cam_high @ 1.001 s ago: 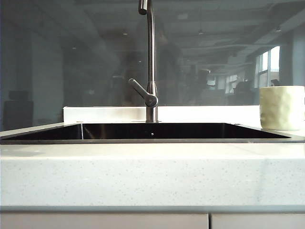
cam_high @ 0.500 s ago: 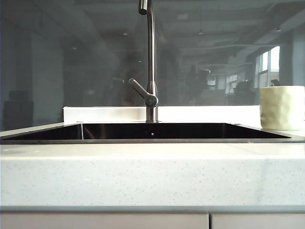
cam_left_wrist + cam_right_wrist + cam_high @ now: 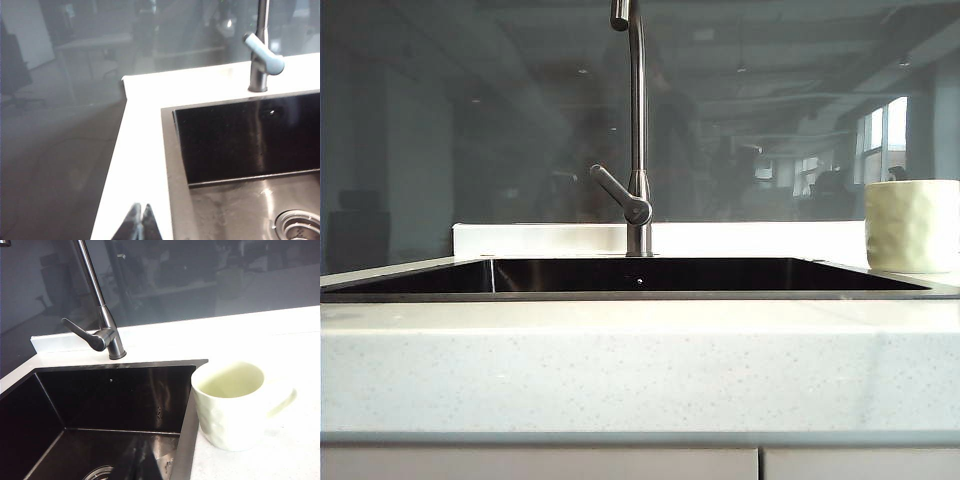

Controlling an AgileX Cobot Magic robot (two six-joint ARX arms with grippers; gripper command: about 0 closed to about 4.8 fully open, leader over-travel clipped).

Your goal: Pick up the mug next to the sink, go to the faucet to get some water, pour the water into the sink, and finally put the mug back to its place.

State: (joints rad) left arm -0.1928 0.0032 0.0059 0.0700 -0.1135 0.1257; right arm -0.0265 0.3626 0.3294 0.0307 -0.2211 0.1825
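The cream mug [image 3: 911, 226] stands upright on the counter just right of the sink [image 3: 620, 295]. In the right wrist view the mug [image 3: 230, 405] looks empty, its handle turned away from the basin. The faucet [image 3: 638, 120] rises behind the sink's middle, its lever [image 3: 618, 195] angled to the left. No water is in view. Neither gripper shows in the exterior view. My left gripper [image 3: 141, 220] is shut, empty, over the white counter strip left of the sink [image 3: 225, 140]. My right gripper [image 3: 142, 460] is a dim dark shape over the sink [image 3: 100, 395], shut, apart from the mug.
A dark glass backsplash [image 3: 470, 130] stands behind the counter. The counter's left end [image 3: 122, 82] drops off to the floor. A steel drain [image 3: 297, 225] sits in the basin floor. Speckled white counter [image 3: 640, 370] runs along the front.
Mug, faucet and sink have not moved in the exterior view. Only dim reflections in the glass behind the faucet shift slightly.
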